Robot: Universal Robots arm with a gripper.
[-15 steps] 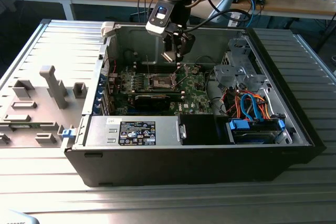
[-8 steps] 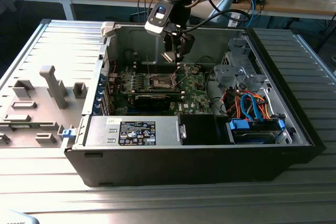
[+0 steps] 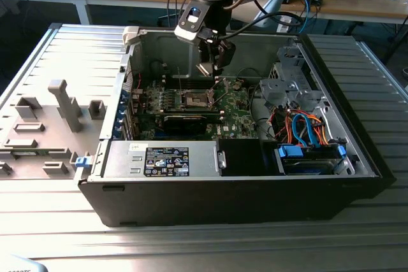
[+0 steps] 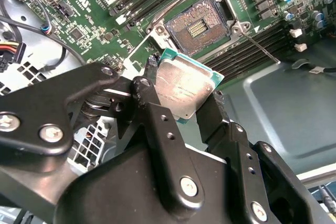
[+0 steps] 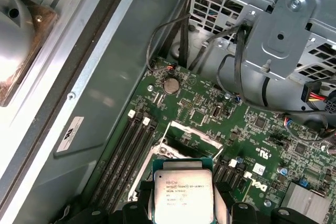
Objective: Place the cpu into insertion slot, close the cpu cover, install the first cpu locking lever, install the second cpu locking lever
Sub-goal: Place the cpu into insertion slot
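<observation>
Inspection of the work as it stands:

1. An open computer case [image 3: 255, 195] lies on the ribbed metal table [image 3: 191, 246], filling the centre and right of the exterior view. Grey fixture blocks [image 3: 64, 103] stand on the table at the exterior view's left.
2. The end effector [image 3: 213, 62] hangs inside the case in the upper centre of the exterior view, above the green motherboard [image 3: 239, 116].
3. The end effector is closed on the cpu [image 4: 181, 92]. In the second wrist view its two black fingers [image 4: 149, 94] press on opposite edges of the chip, with the dull metal top facing the camera. In the first wrist view the cpu [image 5: 184, 192] is seen flat-on between the finger ends, with a green edge showing around the metal lid.
4. The cpu is held in the air, apart from the board and not seated.
5. The insertion slot [image 4: 198, 24] is uncovered, and its field of contacts is exposed in the second wrist view. In the exterior view the slot [image 3: 194, 99] sits near the middle of the board, below the end effector.
6. The cpu cover [image 5: 195, 134] stands raised off the socket.
7. A thin metal lever [image 4: 260, 47] lies outward from one socket corner, across the memory slots [image 5: 126, 156].
8. A coin cell [image 5: 169, 85] and a perforated drive cage [image 5: 283, 19] lie beyond the socket
</observation>
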